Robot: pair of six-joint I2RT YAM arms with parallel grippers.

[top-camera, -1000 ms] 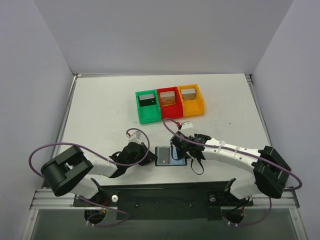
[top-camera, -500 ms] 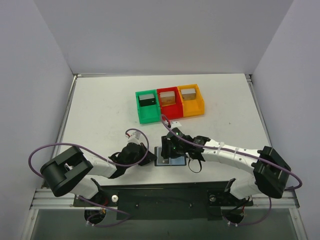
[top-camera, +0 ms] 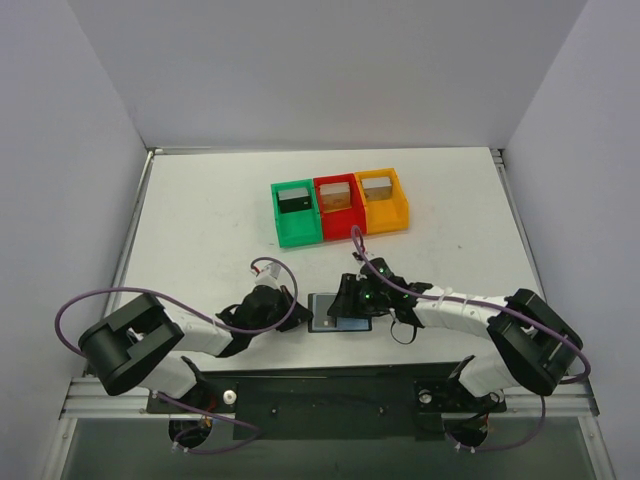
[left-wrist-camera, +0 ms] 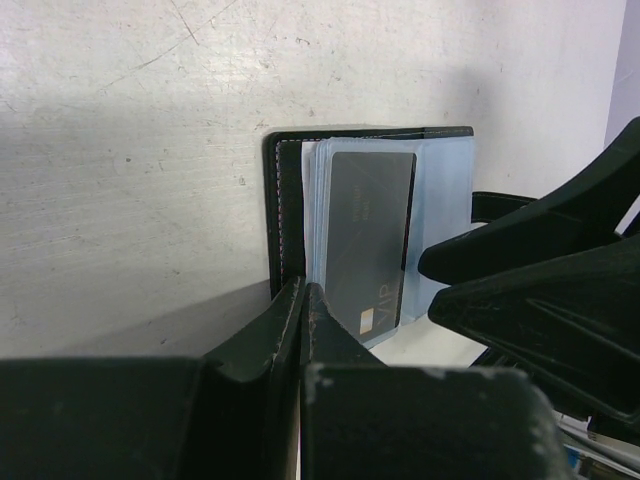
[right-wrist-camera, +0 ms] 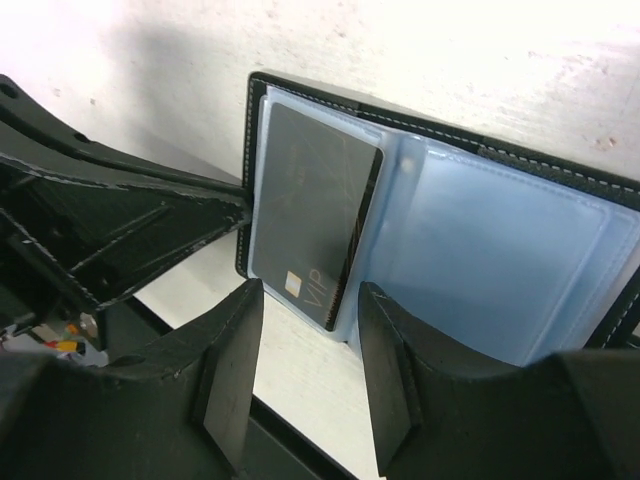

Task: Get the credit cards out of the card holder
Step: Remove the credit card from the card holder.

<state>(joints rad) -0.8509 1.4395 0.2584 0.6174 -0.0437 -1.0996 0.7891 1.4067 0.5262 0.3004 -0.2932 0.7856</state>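
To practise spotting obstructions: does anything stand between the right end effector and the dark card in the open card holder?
Nothing visible besides the clear sleeve holding it: the open right end effector straddles a corner of the dark card.

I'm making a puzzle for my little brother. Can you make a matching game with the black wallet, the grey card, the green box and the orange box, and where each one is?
Things:
1. black folding card holder
2. dark grey plastic VIP card
3. green plastic bin
4. orange plastic bin

Places or states:
A. right end of the bin row
B. lying open
C. inside the card holder
D. left end of the bin row

Pairs: 1-B, 2-C, 3-D, 4-A
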